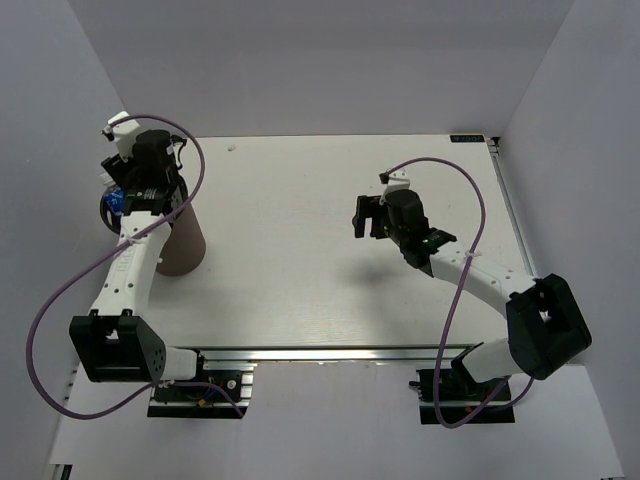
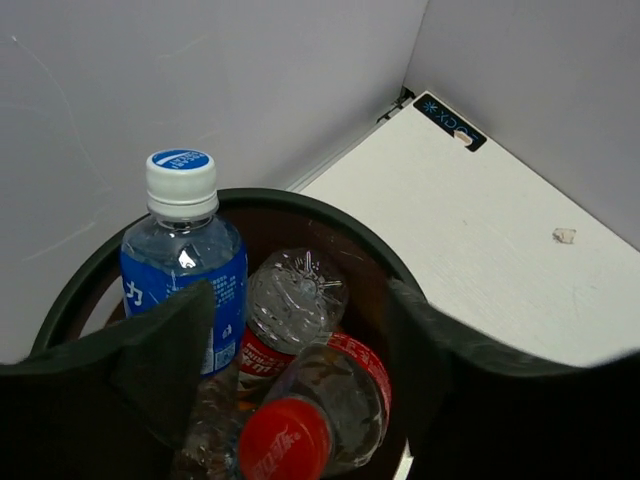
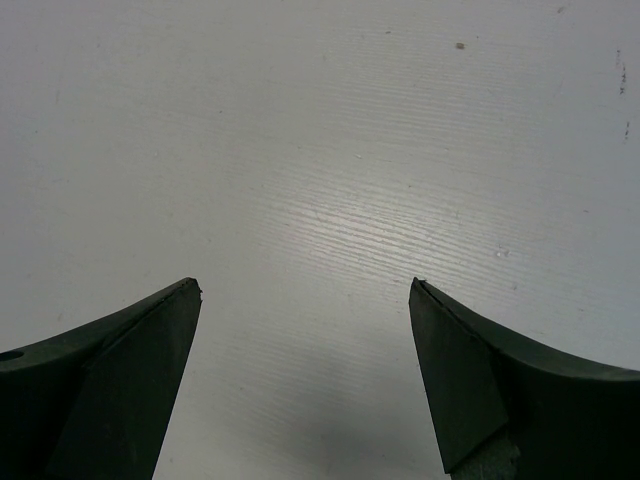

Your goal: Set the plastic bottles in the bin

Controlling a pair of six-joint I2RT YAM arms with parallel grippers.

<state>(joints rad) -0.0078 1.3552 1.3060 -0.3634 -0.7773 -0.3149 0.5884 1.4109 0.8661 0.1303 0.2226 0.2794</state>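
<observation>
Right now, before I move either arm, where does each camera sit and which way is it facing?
Top external: above and behind the robot, looking down on the table; shows left arm, reaching over the bin, and right arm.
Left wrist: over the bin, looking down into it at the bottles; open left gripper in the foreground.
Right wrist: looking down at the tabletop; open right gripper, nothing between.
Shared: top and left wrist both see the bin and the table's far right corner.

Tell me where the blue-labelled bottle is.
Left wrist view: the blue-labelled bottle stands upright inside the bin, on the picture's left, next to the red-labelled bottles lying there.
</observation>
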